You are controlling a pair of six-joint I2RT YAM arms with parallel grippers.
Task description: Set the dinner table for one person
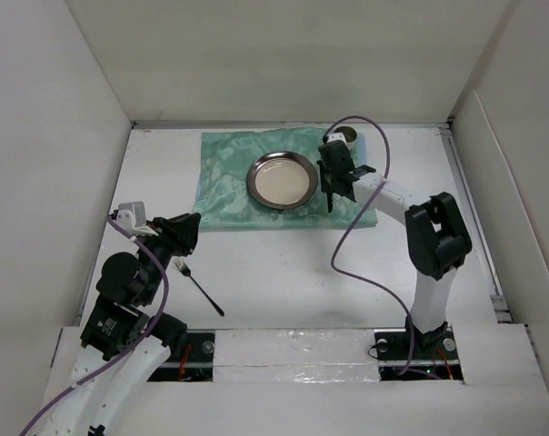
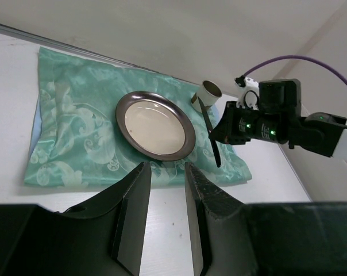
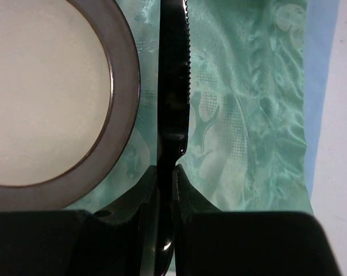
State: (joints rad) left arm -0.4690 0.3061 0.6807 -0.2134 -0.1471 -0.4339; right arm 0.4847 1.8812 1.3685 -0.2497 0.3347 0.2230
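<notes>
Nearest my right wrist camera, my right hand is clamped on the handle of a black knife. The blade runs away from the fingers over the green mat, just right of the plate. Its serrated edge faces away from the plate. I cannot tell whether the tip touches the mat.

My left hand stands narrowly parted with nothing between the fingers. It is held over the worktop, off the mat's near edge and pointing towards the plate.

Containers: the plate is round with a dark metal rim and lies flat on the mat, about at the mat's middle. Its pale inner face shows whole and bare. A small metal cup stands upright at the mat's far right corner, just beyond the knife. Its inside is in shadow and I cannot tell what it holds.

A black fork lies flat on the worktop beside my left arm, well apart from the mat.

The worktop is white, walled on three sides, and carries the mat towards its far edge.
</notes>
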